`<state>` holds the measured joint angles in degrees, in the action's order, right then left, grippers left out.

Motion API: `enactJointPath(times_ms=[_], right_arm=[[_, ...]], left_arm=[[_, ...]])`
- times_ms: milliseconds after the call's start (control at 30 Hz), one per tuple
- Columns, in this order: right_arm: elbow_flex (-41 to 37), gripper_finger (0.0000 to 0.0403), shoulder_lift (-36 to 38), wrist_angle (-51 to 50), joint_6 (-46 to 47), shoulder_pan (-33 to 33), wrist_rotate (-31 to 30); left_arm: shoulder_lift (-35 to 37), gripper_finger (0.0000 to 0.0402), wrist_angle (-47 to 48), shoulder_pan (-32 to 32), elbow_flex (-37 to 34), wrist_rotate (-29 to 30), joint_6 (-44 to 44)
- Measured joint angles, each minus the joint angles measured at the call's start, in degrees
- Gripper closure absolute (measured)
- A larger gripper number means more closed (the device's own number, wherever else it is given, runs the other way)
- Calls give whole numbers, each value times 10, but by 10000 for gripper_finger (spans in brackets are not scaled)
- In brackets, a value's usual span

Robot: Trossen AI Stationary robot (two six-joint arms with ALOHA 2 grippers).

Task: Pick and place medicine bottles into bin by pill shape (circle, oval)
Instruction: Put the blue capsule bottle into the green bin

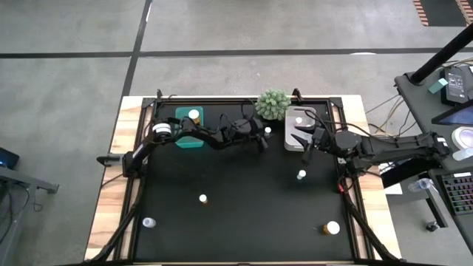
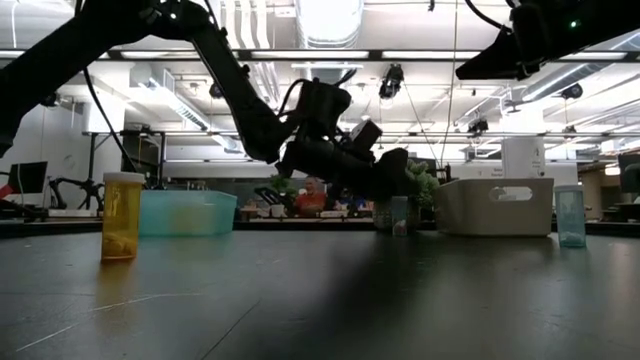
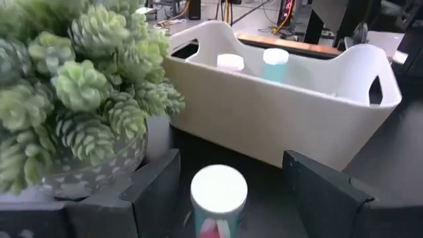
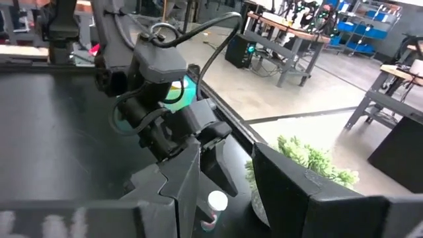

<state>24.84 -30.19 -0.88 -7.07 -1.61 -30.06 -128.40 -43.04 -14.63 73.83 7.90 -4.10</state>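
Fig.: high view, read L to R. We see the teal bin (image 1: pixel 189 130) at the mat's back-left w/ one capped bottle inside; loose bottles (image 1: pixel 202 198) lie scattered on the front of the mat, well apart. The left gripper (image 1: pixel 264 137) reaches across to the target bottle (image 1: pixel 267 131), which stands just beside the plant ball (image 1: pixel 273 104) and near the white bin (image 1: pixel 298 128). In the left wrist view its jaws are wide open, one finger (image 3: pixel 151 192) each side of the white-capped bottle (image 3: pixel 219 206), nothing held yet. The white bin (image 3: pixel 284 106) already holds two bottles. The right gripper (image 1: pixel 305 142) hovers over the white bin's front edge; in its wrist view the jaws stand apart and look empty. Risks, as we judge them: (1) closing off-centre may tip or squirt the small bottle out, since it is light and round; (2) the plant (image 3: pixel 79 86) sits close, so a finger may snag its leaves or nudge the pot; (3) both arms crowd the same spot, so a lift twd. the white bin may clip the right arm; (4) pill shape is not legible here, so the wrong bin is possible.
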Motion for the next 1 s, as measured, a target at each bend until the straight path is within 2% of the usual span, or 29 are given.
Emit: enactJointPath(times_ms=[233,500,733,1000], right_arm=[[-6,268,-1,2,0,18,0],[-6,268,-1,3,3,21,0],[-8,268,-1,2,1,22,0],[-12,268,-1,1,-3,30,0]], left_arm=[[0,150,0,0,2,0,-2],[1,158,29,0,4,0,-78],[1,195,93,1,28,7,-77],[1,254,96,1,31,20,-77]])
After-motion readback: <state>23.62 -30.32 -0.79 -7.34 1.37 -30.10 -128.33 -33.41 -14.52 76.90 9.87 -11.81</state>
